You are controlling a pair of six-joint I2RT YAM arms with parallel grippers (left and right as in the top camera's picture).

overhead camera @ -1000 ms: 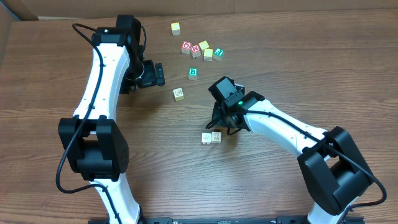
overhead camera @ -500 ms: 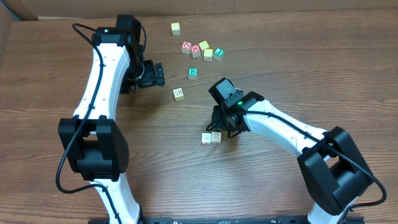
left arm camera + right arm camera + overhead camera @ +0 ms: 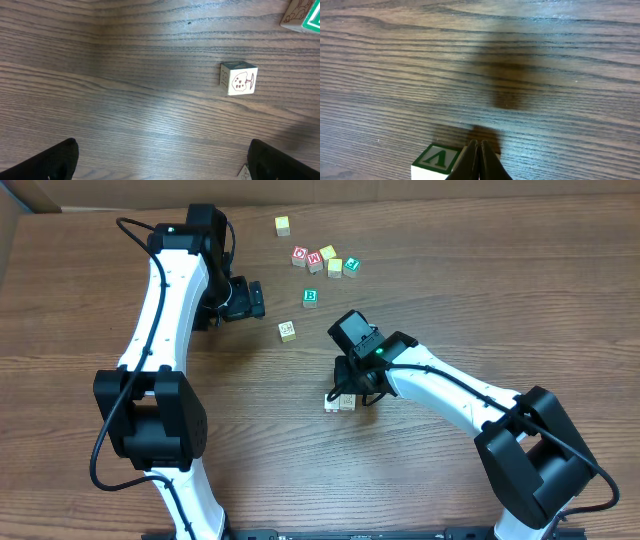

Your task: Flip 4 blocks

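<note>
Right gripper [image 3: 479, 160], clenched on nothing, sets its tips against a cream block [image 3: 436, 160] with a green V face. This is one of a touching pair [image 3: 338, 402] at mid-table. It seems about to tip this block, which next calls for a steady sideways push. Left gripper [image 3: 252, 300] hangs released near a tree-marked block [image 3: 239, 79]. No containers are in view.

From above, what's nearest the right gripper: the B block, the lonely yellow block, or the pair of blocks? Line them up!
1. Pair of blocks, at the right gripper.
2. B block, farther back.
3. Lonely yellow block, far edge.
</note>
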